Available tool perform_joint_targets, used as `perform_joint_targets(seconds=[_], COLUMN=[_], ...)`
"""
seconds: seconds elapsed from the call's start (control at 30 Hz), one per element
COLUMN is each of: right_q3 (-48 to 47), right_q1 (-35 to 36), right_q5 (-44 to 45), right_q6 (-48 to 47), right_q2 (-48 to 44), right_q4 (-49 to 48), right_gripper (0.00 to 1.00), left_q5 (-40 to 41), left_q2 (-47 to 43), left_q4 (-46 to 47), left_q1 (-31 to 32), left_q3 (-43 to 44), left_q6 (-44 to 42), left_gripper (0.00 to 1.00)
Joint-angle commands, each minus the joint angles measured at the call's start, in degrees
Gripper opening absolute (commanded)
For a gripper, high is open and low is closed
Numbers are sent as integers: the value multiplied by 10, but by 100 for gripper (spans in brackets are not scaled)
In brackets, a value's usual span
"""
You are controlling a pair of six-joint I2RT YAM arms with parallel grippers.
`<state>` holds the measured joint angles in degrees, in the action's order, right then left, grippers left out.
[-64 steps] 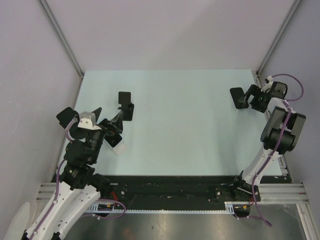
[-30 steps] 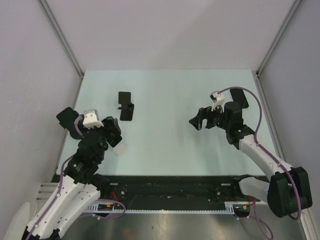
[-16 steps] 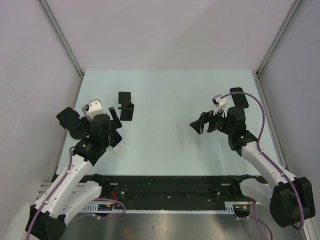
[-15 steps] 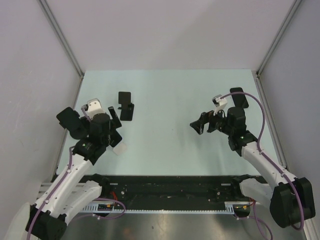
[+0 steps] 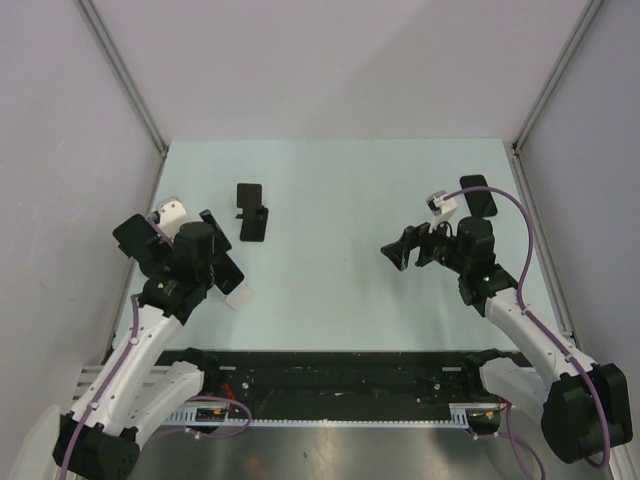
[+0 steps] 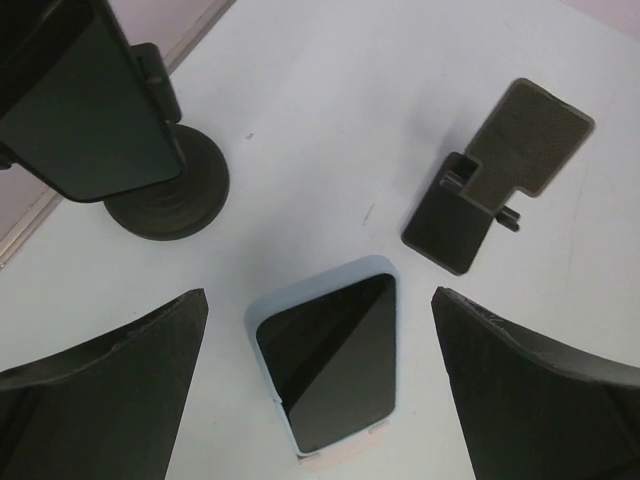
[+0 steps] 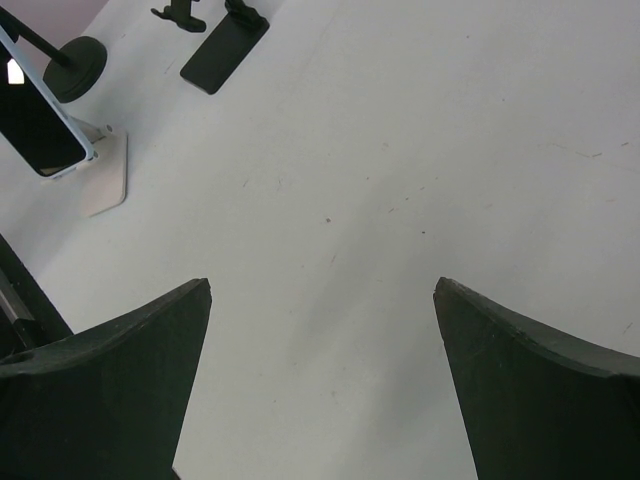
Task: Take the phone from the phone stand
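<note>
A phone (image 6: pixel 330 360) in a pale blue case leans, dark screen up, on its phone stand (image 5: pixel 239 297) near the front left corner of the tabletop (image 5: pixel 340 180). The left gripper (image 6: pixel 320 300) hangs directly above it with its jaws spread wide. In the wrist view one finger shows on either side of the phone, and neither touches it. A black folding stand (image 6: pixel 490 180) lies just beyond the phone, towards the middle of the tabletop, and a black holder on a round foot (image 6: pixel 165 185) stands close to the left edge. Well apart, over the right half of the tabletop, the right gripper (image 5: pixel 402 248) is also spread wide and holds nothing, its fingers pointing left across bare surface. A third black stand (image 5: pixel 478 197) sits near the right edge, behind that arm.
</note>
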<state>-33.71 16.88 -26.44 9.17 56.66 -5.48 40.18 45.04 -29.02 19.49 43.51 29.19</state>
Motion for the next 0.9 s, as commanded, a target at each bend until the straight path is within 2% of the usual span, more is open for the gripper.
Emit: perform_joint_targets(seconds=[0.0,0.23,0.67,0.87], right_q3=[4,6,7,8], right_q1=[2,2,2,2], right_q5=[-9,-12,-20,-26], right_q6=[-7,-8,-9,-9], right_q2=[-16,-17,-12,-5], right_q4=[-26,-28,-31,-35], right_gripper=[100,100,100,100], left_q5=[20,-9,0,-2], left_q2=[11,40,102,110], left_q4=[-16,-11,1,10], left_q1=[-27,-30,-30,-30], left_q3=[4,12,11,-3], left_q6=[39,65,83,90], left_gripper=[100,100,100,89])
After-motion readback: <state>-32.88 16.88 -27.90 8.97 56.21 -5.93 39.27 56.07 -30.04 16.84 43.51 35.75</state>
